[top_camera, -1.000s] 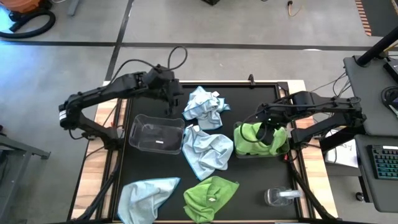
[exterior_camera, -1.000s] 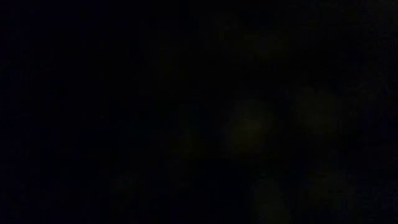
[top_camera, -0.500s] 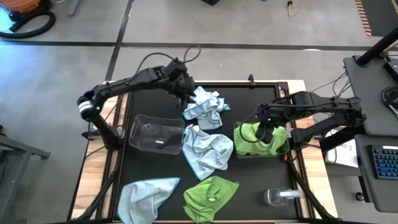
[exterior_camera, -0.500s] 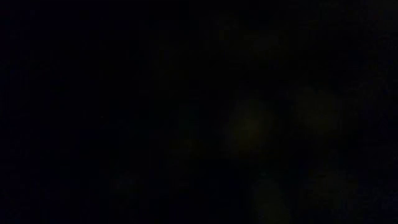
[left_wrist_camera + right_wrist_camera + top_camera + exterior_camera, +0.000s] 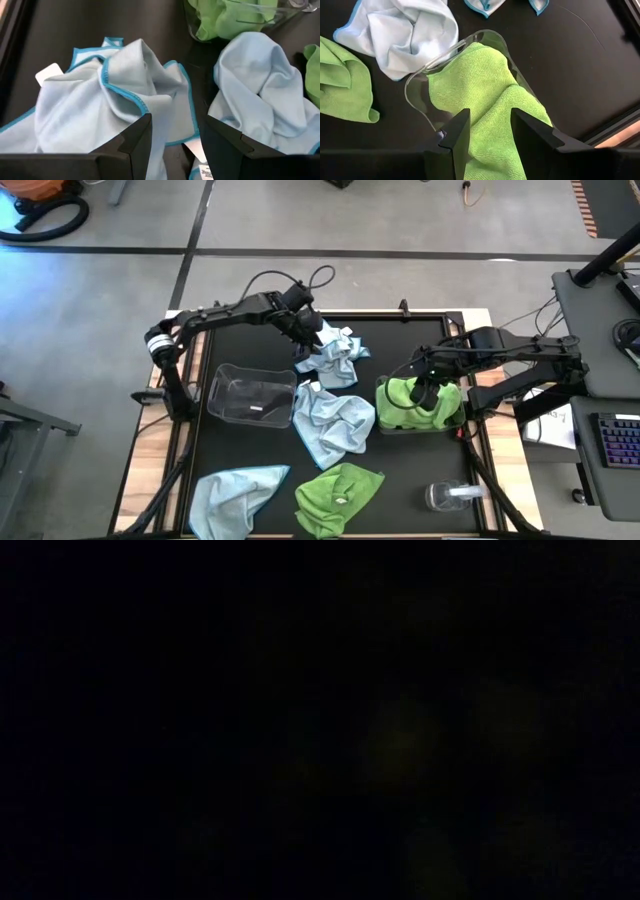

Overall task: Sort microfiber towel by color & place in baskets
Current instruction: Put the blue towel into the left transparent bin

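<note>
Left tool [image 5: 308,343], jaws apart, hangs over the far blue towel [image 5: 333,355], probably lined up to grab it for the empty basket [image 5: 250,395]. 2 more blue towels and 1 green lie loose on the bench [image 5: 400,470]. Right tool [image 5: 424,397], also open, sits above the green towel [image 5: 415,402] in its basket [image 5: 385,418].

Small clear round container [image 5: 447,496], keyboard [image 5: 622,440]

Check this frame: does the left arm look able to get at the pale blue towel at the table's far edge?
Probably yes. The left gripper hangs right at that pale blue towel, jaws open, and the left wrist view shows the cloth just ahead of the fingers with nothing between.
</note>
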Action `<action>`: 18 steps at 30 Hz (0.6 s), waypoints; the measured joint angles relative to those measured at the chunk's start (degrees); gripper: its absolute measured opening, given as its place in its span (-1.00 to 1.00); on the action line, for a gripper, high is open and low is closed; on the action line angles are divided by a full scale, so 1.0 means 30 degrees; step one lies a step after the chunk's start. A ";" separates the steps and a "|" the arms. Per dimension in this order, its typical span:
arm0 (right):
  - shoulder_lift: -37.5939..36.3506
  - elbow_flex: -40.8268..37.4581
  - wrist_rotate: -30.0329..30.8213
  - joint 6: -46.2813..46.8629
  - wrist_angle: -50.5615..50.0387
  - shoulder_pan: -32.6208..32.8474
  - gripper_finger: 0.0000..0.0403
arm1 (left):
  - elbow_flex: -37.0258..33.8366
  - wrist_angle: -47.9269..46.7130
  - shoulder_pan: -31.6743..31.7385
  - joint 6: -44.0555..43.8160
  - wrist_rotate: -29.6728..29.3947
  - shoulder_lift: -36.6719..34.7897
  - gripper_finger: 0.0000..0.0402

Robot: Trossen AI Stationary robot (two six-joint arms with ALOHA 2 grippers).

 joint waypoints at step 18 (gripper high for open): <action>0.0000 -0.1258 -0.0015 -0.0933 0.0875 0.0005 -0.32 | -0.0262 0.1414 0.0003 -0.0040 0.0493 0.0033 -0.27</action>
